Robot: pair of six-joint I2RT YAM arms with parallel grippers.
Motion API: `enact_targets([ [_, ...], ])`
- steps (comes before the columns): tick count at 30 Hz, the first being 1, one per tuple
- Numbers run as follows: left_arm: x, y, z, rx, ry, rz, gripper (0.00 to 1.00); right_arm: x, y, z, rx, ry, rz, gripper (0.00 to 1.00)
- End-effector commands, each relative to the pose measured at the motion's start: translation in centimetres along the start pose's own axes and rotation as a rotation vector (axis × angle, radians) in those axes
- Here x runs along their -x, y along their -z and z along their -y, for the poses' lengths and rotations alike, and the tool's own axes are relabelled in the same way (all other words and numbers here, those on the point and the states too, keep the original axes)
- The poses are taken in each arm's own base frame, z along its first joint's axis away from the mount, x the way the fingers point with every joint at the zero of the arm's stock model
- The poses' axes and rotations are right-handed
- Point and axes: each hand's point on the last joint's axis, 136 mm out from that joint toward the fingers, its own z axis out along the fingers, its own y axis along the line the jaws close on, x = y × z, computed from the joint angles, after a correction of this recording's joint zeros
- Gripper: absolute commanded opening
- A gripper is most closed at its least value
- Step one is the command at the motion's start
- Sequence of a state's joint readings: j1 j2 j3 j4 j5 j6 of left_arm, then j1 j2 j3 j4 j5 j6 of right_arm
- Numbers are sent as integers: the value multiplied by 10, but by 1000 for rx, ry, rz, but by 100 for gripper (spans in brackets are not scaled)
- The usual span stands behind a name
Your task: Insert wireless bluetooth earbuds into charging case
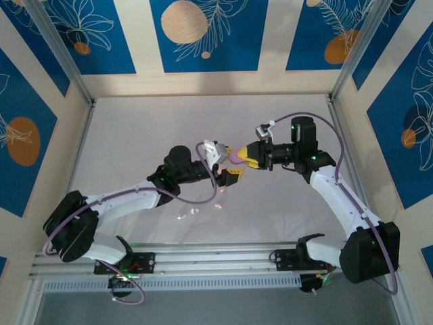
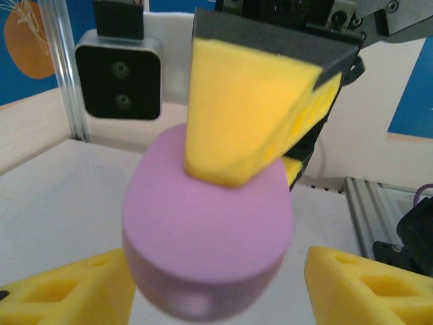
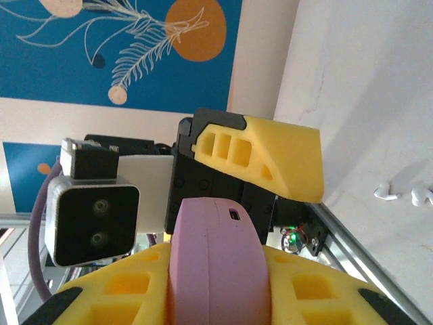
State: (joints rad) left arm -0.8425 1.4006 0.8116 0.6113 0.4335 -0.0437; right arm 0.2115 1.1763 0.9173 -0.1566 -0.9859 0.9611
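Purple case [image 2: 203, 250] hangs in mid-air over the middle of the table [image 1: 135, 135], pinched between the pads of the right gripper [image 1: 250, 156]. Facing it, the left gripper [image 1: 230, 164] stands partly open, its fingers [image 2: 67, 291] flanking the case without touching. Loose earbuds [image 1: 187, 213] lie near the table's near edge, under the left arm. With one narrow pinch on a smooth, rounded shell, the case could twist or slip out and drop, and a clumsy left closure might knock it askew.
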Motion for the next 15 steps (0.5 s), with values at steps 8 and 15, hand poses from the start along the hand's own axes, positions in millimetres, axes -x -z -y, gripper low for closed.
enact_targets([
  [8,13,28,-26,230,-49,11,73,43,31,98,-236,-194,316,21],
  [15,22,62,-54,453,64,-42,80,76,21,185,-356,-296,341,20],
])
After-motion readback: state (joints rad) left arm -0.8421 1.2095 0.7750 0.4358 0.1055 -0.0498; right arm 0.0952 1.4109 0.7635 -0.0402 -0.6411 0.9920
